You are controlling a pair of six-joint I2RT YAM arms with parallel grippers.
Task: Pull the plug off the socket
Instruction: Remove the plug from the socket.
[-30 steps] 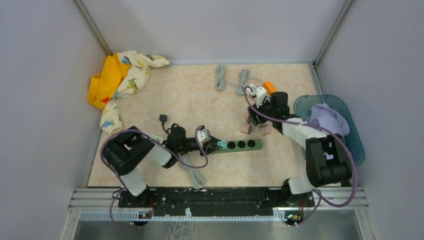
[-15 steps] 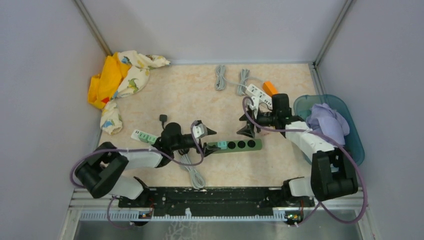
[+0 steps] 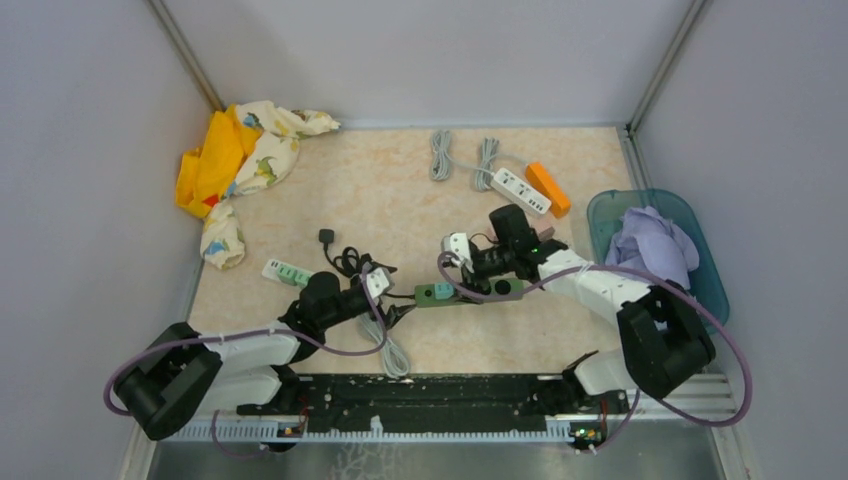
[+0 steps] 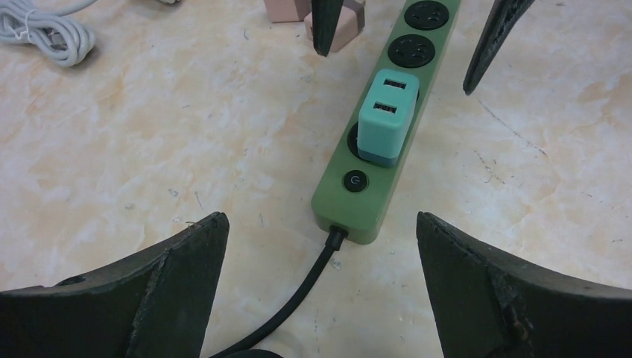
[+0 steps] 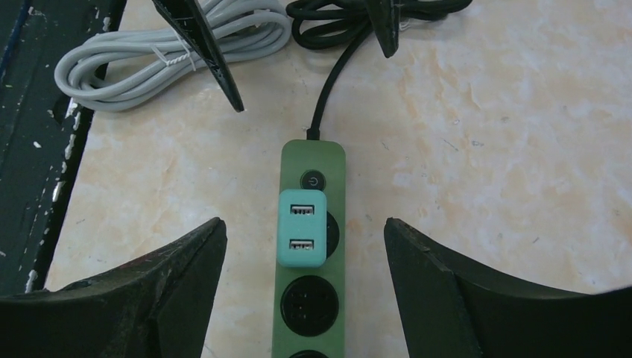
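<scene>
A green power strip, the socket (image 3: 490, 289) (image 4: 373, 201) (image 5: 313, 160), lies near the table's front. The teal two-port plug (image 3: 443, 290) (image 4: 384, 115) (image 5: 302, 227) sits in its first outlet, beside the power button. My left gripper (image 3: 397, 302) (image 4: 319, 224) is open at the strip's cable end and touches nothing. My right gripper (image 3: 460, 278) (image 5: 304, 224) is open and straddles the plug, with a gap on each side. In each wrist view the other gripper's fingertips (image 4: 324, 30) (image 5: 205, 45) point in from the top.
A bundled white cable (image 3: 387, 347) (image 5: 164, 52) and a black cord coil (image 3: 346, 262) lie by the left gripper. Pink blocks (image 4: 346, 33) sit beside the strip. A white power strip (image 3: 520, 190), an orange block (image 3: 549, 188), a teal bin (image 3: 712, 275) and yellow cloth (image 3: 232, 155) stand farther off.
My left gripper opened and drew back left from the strip's plug end. My right arm swung from the back right down over the plug, its jaws spreading wider.
</scene>
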